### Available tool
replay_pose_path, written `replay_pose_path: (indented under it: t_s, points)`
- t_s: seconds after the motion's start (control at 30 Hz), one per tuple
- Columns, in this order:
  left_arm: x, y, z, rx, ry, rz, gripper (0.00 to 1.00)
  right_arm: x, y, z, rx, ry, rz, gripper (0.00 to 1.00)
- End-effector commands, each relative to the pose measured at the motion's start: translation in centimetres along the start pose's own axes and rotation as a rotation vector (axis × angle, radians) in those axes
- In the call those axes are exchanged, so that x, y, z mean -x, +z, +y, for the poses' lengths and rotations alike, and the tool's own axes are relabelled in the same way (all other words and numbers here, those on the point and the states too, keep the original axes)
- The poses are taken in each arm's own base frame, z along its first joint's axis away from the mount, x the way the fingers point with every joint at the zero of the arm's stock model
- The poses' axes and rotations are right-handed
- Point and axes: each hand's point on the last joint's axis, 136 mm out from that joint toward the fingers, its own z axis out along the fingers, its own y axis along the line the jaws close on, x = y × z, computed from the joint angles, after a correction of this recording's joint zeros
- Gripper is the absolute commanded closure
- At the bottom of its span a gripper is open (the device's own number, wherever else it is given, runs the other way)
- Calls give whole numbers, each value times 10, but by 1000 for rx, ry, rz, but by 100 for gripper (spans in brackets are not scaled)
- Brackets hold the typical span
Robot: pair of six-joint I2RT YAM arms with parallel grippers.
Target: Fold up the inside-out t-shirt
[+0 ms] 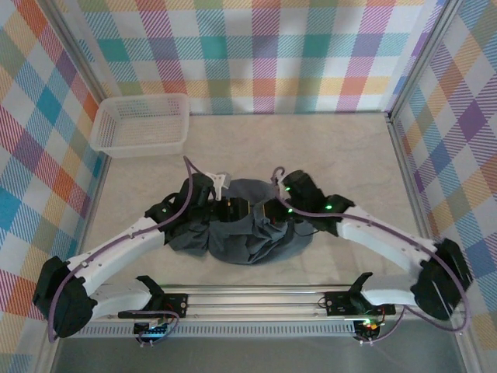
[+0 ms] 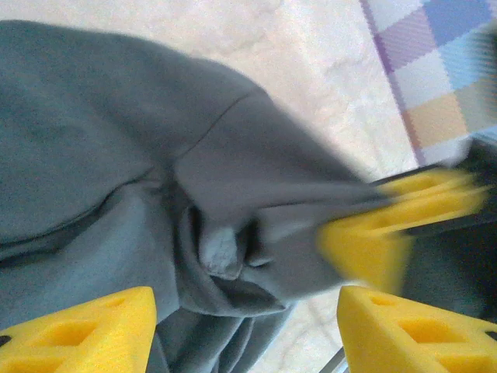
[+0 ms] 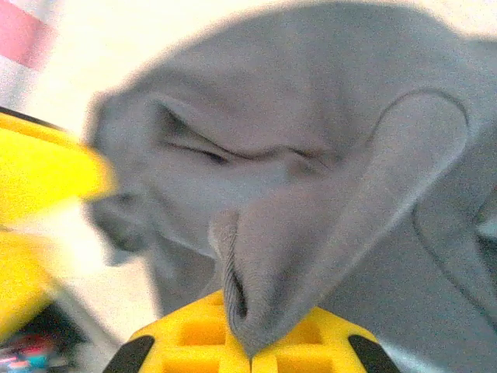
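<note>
Grasping step, I'd say: my right gripper pinches a fold of the t-shirt, left gripper spread over cloth. Next I'd close left too.

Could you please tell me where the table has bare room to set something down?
The far half of the table is bare, from the basket across to the right wall. The near middle is crowded: the bunched t-shirt lies there under the left arm and right arm.

T-shirt heaped on table centre towards near edge, basket well behind, far left corner
</note>
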Motion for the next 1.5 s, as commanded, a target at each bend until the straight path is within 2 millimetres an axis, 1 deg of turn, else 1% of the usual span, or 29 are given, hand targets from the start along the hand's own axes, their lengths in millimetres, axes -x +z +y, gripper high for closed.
replay_pose_path:
  t_s: [0.0,0.07,0.1,0.2,0.3,0.33,0.37,0.43,0.53,0.57,0.63,0.7,0.8,0.93,1.0,1.03,1.1,1.17,1.2,1.23,1.27,1.3,1.37,1.43,1.47]
  points:
    - [5,3,-31,-161,97,-2,35,22,-43,57,405,51,-14,100]
    - [8,5,-48,-248,126,8,34,28,-51,54,465,95,-10,100]
    - [8,7,-52,-269,135,15,33,30,-53,54,481,106,-4,100]
    - [9,19,-52,-275,159,42,31,34,-58,61,541,114,13,100]
    - [11,34,-34,-184,180,44,29,37,-63,72,595,113,39,100]
    - [14,38,-26,-134,179,34,29,38,-64,73,601,116,46,100]
    - [20,38,-21,-112,180,13,30,38,-65,74,602,116,50,100]
    - [31,36,-16,-81,167,-32,30,37,-65,73,593,118,54,100]
    - [44,24,-13,-51,166,-93,34,33,-65,69,565,121,60,100]
    - [47,20,-13,-54,168,-110,37,32,-65,67,553,124,58,100]
    - [50,9,-22,-116,181,-126,47,31,-65,64,544,129,53,100]
    - [44,1,-37,-196,207,-99,54,32,-65,61,537,138,49,100]
    - [36,-4,-49,-262,230,-52,67,33,-64,61,541,143,55,100]
    - [33,0,-52,-289,223,-31,90,35,-62,63,565,149,62,100]
    - [34,5,-51,-290,208,-28,99,35,-63,66,578,152,64,100]
    - [36,6,-51,-288,204,-32,100,36,-65,65,575,152,54,100]
    - [36,8,-50,-285,194,-33,100,39,-66,61,558,165,30,100]
    - [36,7,-53,-303,195,-29,100,43,-69,53,549,190,5,100]
    - [34,6,-57,-326,198,-21,90,44,-70,50,548,203,-4,100]
    - [32,5,-60,-348,201,-8,76,45,-70,48,548,210,-10,100]
    - [29,6,-62,-363,201,9,58,45,-70,47,547,211,-11,100]
    - [26,9,-58,-348,195,25,50,45,-71,48,553,209,-9,100]
    - [22,15,-47,-300,182,43,46,46,-72,51,574,202,-2,100]
    - [23,22,-35,-241,164,43,46,47,-72,53,587,201,2,100]
    - [25,25,-35,-242,163,36,46,46,-73,55,597,197,7,100]
